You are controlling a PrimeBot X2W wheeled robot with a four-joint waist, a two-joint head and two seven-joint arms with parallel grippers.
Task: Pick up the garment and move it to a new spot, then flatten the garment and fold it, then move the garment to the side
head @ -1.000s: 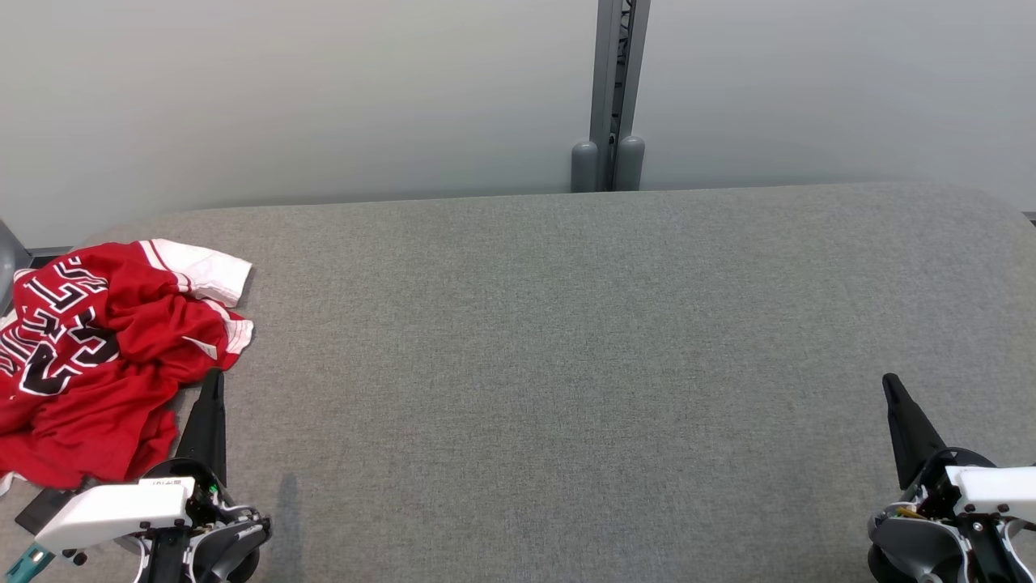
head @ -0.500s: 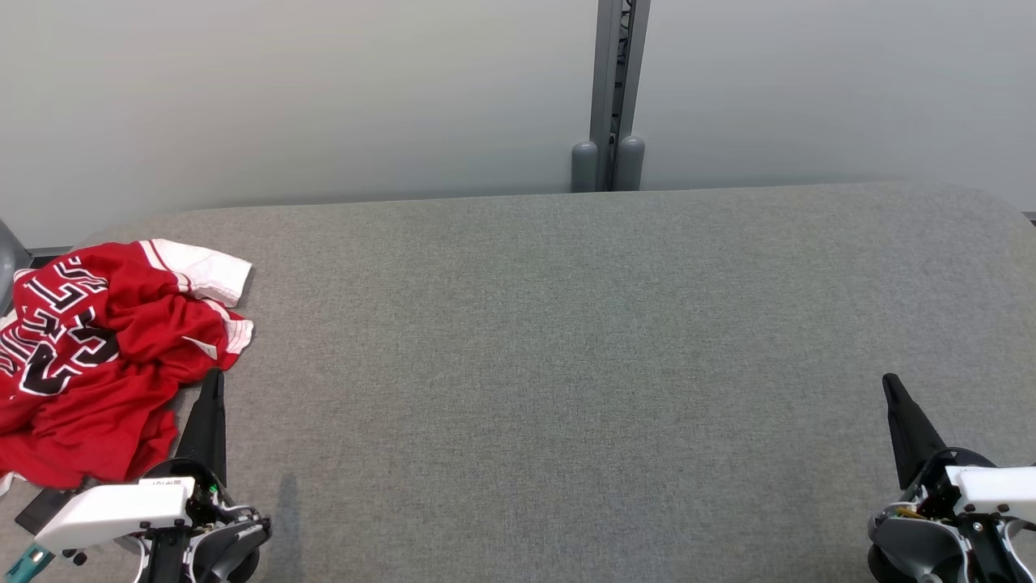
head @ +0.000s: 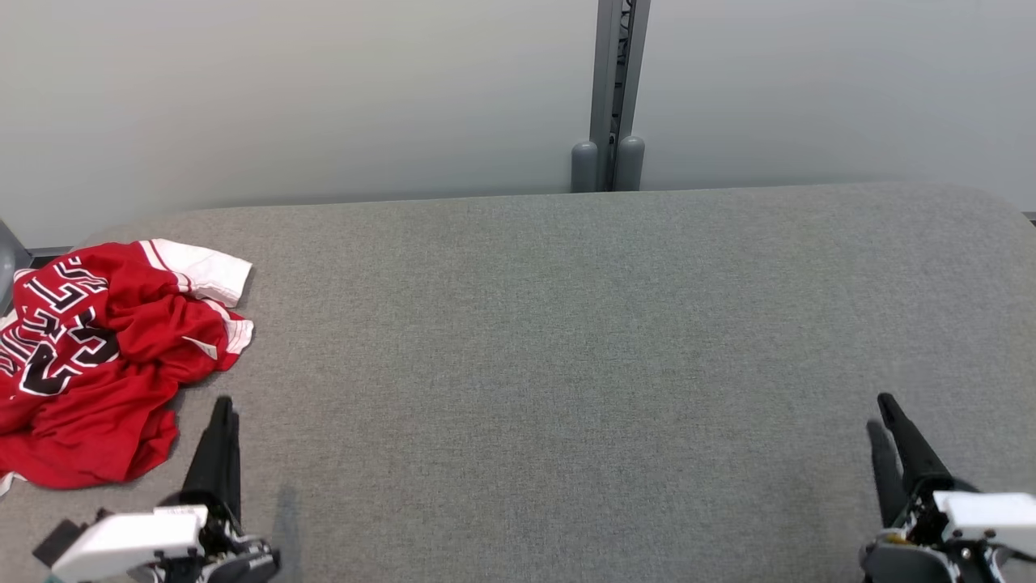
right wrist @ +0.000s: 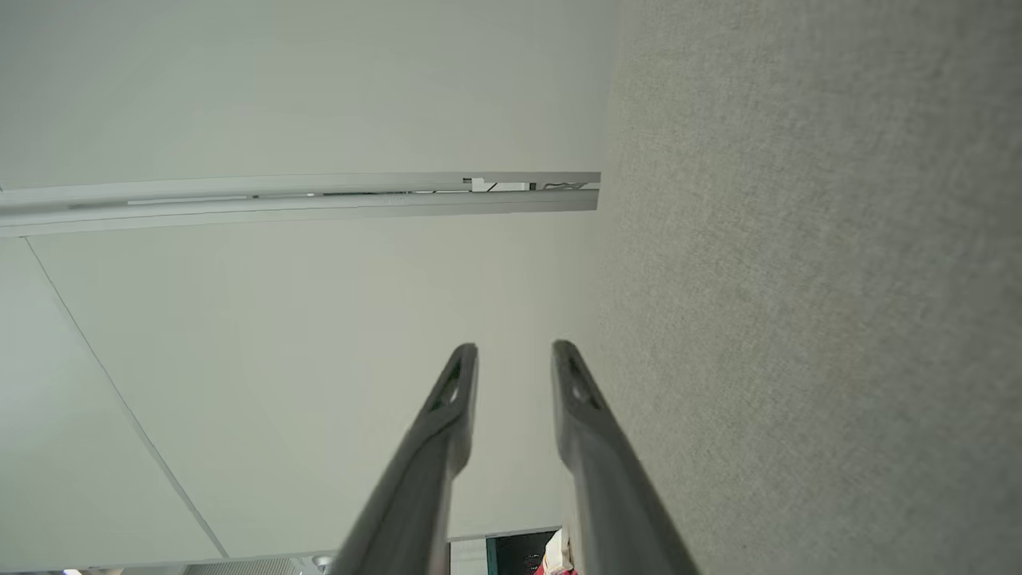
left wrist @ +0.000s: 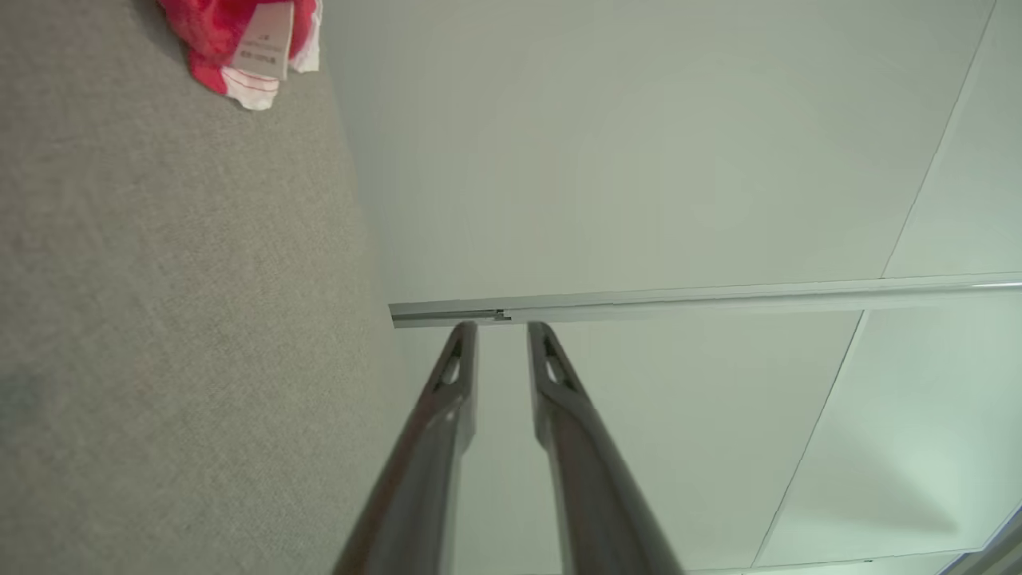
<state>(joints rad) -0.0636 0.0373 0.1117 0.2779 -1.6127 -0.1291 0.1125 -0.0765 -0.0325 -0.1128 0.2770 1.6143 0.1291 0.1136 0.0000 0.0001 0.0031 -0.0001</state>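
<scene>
Currently the red jersey (head: 97,356) lies crumpled in a heap at the left end of the grey fabric-covered table (head: 566,324), with part of it running off the left edge of the head view. Black-and-white lettering faces up, and a white-trimmed sleeve (head: 202,271) sticks out on the far side of the heap. Low at the near left, the left gripper (head: 222,405) sits just beside the heap's near-right edge, apart from the cloth. Its wrist view shows the two fingers parted with a clear gap and nothing between them. At the near right, the right gripper (head: 886,405) is well apart from the jersey, fingers likewise parted and empty. Judgement: pick-up not yet begun, whole task ahead. Handling: the cloth looks thin, light and limp, so it should drape and twist rather than hold any shape. Layers are bunched, so a pinch may catch one ply or several. The table cover looks textured, so expect drag rather than slide. Hold: the raised fold on the heap's right side, nearest the left gripper, or the sleeve hem, where the trim probably gives a thicker bite. Risk: a one-point lift would likely leave it hanging twisted. Shoulder and hem corners for flattening cannot be made out in the heap.
</scene>
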